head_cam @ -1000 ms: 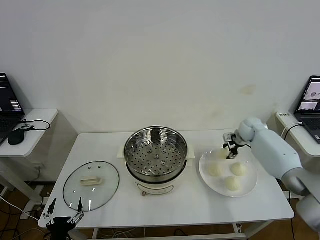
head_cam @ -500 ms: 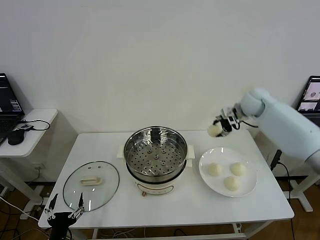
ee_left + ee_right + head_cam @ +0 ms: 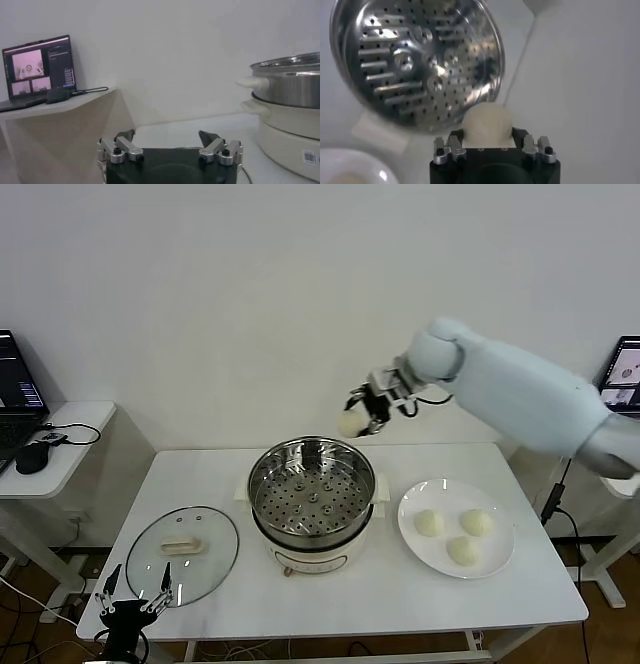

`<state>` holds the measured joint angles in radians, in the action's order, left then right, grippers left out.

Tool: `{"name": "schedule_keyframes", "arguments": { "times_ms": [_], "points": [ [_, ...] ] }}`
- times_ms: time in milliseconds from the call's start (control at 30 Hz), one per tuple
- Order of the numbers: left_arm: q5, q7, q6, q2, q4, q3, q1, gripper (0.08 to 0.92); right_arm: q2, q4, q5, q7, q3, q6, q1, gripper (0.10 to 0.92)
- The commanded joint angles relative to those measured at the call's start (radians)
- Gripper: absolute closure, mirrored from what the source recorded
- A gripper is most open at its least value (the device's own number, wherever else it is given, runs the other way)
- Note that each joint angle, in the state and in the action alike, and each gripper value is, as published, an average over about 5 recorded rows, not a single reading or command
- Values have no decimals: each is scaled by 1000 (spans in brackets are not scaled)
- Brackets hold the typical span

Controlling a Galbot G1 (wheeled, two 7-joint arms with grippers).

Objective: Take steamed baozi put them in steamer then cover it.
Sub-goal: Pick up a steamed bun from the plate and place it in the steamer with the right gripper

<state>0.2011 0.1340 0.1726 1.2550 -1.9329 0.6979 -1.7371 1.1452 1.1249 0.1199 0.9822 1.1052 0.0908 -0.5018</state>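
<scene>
Stainless-steel steamer (image 3: pixel 312 489) at the centre of the white desk (image 3: pixel 390 584), perforated bottom bare, cream pot base beneath. Right gripper (image 3: pixel 362 410) raised in the air at about 1 o'clock from the steamer, just above and beyond its far rim, fingers clenched on one steamed baozi (image 3: pixel 350 423). Same bun seen from the right wrist (image 3: pixel 487 125), pinched between the fingers (image 3: pixel 451 145) with the steamer (image 3: pixel 420 60) below and partly to one side. Three more baozi at 3 o'clock from the steamer on a flat white plate (image 3: pixel 497 562): one (image 3: pixel 429 523) nearest the steamer, one (image 3: pixel 476 522) beside it, one (image 3: pixel 464 551) toward the front edge, close together but apart. Glass cover (image 3: pixel 183 555) flat on the desk at 8 o'clock from the steamer, cream bar handle up, well apart from the pot. Left gripper (image 3: pixel 134 608) parked low at the desk's front corner near 7 o'clock, just beside the cover's rim, fingers spread and grasping nothing; from its own wrist (image 3: pixel 170 147) the fingers (image 3: pixel 120 147) stand apart, with the steamer (image 3: pixel 290 80) farther off. Laptop (image 3: pixel 15 384) and mouse (image 3: pixel 32 455) on a side desk at 9 o'clock.
</scene>
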Motion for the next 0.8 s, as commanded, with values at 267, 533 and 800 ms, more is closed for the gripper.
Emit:
{"name": "schedule_keyframes", "arguments": {
  "times_ms": [267, 533, 800],
  "points": [
    [13, -2, -1, 7, 1, 4, 12, 177, 191, -148, -183, -54, 127, 270, 27, 406],
    [7, -1, 0, 14, 7, 7, 18, 177, 213, -215, -311, -112, 121, 373, 78, 406],
    [7, -2, 0, 11, 5, 10, 18, 177, 250, -277, -410, -165, 86, 430, 121, 401]
  ]
}}
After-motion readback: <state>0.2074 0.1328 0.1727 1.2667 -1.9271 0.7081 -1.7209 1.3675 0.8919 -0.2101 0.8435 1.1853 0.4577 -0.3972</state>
